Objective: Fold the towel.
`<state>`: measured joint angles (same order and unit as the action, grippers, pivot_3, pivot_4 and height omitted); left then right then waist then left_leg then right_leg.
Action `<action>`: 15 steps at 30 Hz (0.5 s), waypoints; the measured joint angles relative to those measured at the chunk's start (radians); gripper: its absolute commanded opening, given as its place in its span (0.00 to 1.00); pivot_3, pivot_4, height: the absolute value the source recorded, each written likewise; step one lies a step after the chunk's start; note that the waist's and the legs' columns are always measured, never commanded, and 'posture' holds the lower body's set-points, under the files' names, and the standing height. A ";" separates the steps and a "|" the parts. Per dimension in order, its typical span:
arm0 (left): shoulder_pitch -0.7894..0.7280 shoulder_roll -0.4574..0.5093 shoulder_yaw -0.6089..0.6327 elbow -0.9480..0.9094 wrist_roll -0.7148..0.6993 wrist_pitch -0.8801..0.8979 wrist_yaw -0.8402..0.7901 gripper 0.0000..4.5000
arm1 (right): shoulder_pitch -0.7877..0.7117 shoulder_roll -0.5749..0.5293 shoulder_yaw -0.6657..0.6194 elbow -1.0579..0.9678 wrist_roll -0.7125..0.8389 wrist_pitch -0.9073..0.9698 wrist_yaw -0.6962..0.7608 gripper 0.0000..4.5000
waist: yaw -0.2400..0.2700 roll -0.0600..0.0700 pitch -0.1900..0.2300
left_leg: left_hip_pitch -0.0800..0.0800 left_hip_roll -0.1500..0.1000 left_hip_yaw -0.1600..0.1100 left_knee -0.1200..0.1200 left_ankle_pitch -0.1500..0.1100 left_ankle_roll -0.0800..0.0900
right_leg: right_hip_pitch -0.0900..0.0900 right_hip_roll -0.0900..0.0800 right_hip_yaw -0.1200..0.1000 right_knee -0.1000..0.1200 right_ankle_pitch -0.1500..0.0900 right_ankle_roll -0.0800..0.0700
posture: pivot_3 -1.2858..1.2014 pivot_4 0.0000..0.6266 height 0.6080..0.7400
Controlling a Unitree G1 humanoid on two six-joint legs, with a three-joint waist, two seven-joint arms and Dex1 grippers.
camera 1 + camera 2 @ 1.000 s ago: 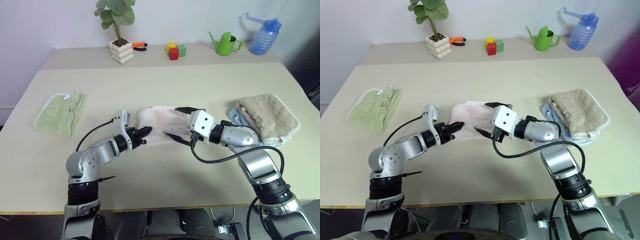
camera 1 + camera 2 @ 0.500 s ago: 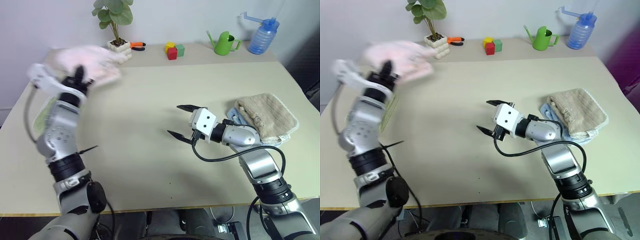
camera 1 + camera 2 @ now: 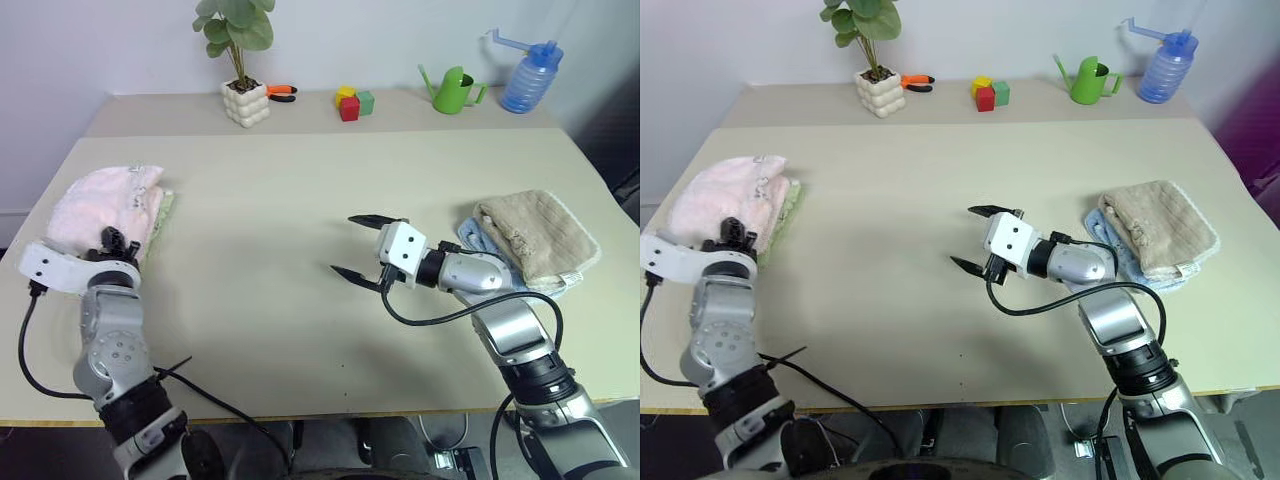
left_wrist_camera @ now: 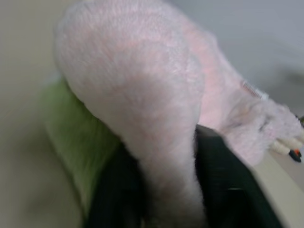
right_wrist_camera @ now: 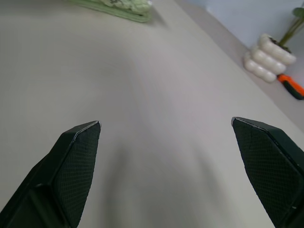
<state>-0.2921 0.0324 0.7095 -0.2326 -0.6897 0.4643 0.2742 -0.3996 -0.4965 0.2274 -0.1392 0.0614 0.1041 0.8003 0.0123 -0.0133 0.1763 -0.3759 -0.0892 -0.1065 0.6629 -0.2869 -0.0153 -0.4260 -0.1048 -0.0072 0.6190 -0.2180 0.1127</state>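
Towel (image 3: 105,200), pink, bunched at table's nine o'clock edge atop the green towel (image 3: 163,207). Left gripper (image 3: 112,240) fingers flank its near end; grip uncertain. Right gripper (image 3: 367,248) spread wide, empty, centre table. Risk: the heap slumps unfolded or drags the green one along.

4 towels (image 3: 108,200), 3 blocks (image 3: 349,102), 1 plant (image 3: 240,60), 2 bottles/cans (image 3: 452,90).

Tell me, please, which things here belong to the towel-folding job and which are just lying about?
Belong to the job:
pink towel, on the green towel
left gripper
right gripper, open above the table

Lying about:
green towel
beige towel
potted plant
coloured blocks
watering can
blue bottle
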 measured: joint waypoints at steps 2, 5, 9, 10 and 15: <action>0.007 0.001 -0.008 -0.018 0.000 -0.002 0.023 0.91 | -0.018 0.006 0.002 0.019 0.000 -0.015 0.008 1.00 | 0.000 0.000 0.000 | 0.000 0.000 0.000 0.000 0.000 0.000 | 0.000 0.000 0.000 0.000 0.000 0.000 | 0.52 0.24 0.94; 0.026 0.006 0.003 -0.025 0.001 -0.018 0.062 0.99 | -0.038 0.013 0.003 0.050 0.000 -0.030 0.018 1.00 | 0.000 0.000 0.000 | 0.000 0.000 0.000 0.000 0.000 0.000 | 0.000 0.000 0.000 0.000 0.000 0.000 | 0.52 0.24 0.94; 0.072 0.074 0.025 -0.050 0.022 -0.064 0.057 0.99 | -0.062 0.019 0.005 0.101 -0.017 -0.039 0.014 1.00 | -0.002 0.000 0.000 | 0.000 0.001 0.000 0.000 0.000 0.000 | -0.001 0.001 0.000 0.000 0.000 -0.001 | 0.52 0.24 0.94; 0.074 0.101 0.020 -0.074 0.036 -0.076 0.051 0.99 | -0.063 0.018 0.000 0.111 -0.017 -0.039 0.011 1.00 | 0.000 0.000 0.000 | 0.000 0.001 0.000 0.000 0.000 0.000 | -0.001 0.001 0.000 0.000 0.000 -0.001 | 0.52 0.24 0.94; 0.094 0.263 -0.118 -0.133 0.120 -0.083 -0.096 0.99 | -0.069 0.017 -0.038 0.131 0.001 -0.022 -0.001 1.00 | 0.004 -0.001 0.000 | 0.000 -0.001 0.000 0.000 0.000 0.000 | 0.001 0.000 0.000 -0.001 0.000 -0.001 | 0.52 0.24 0.94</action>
<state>-0.1977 0.2952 0.5913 -0.3655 -0.5693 0.3814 0.1782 -0.4688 -0.4792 0.1893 -0.0080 0.0625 0.0818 0.7992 0.0164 -0.0138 0.1761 -0.3758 -0.0898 -0.1069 0.6631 -0.2873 -0.0155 -0.4252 -0.1047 -0.0070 0.6182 -0.2178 0.1122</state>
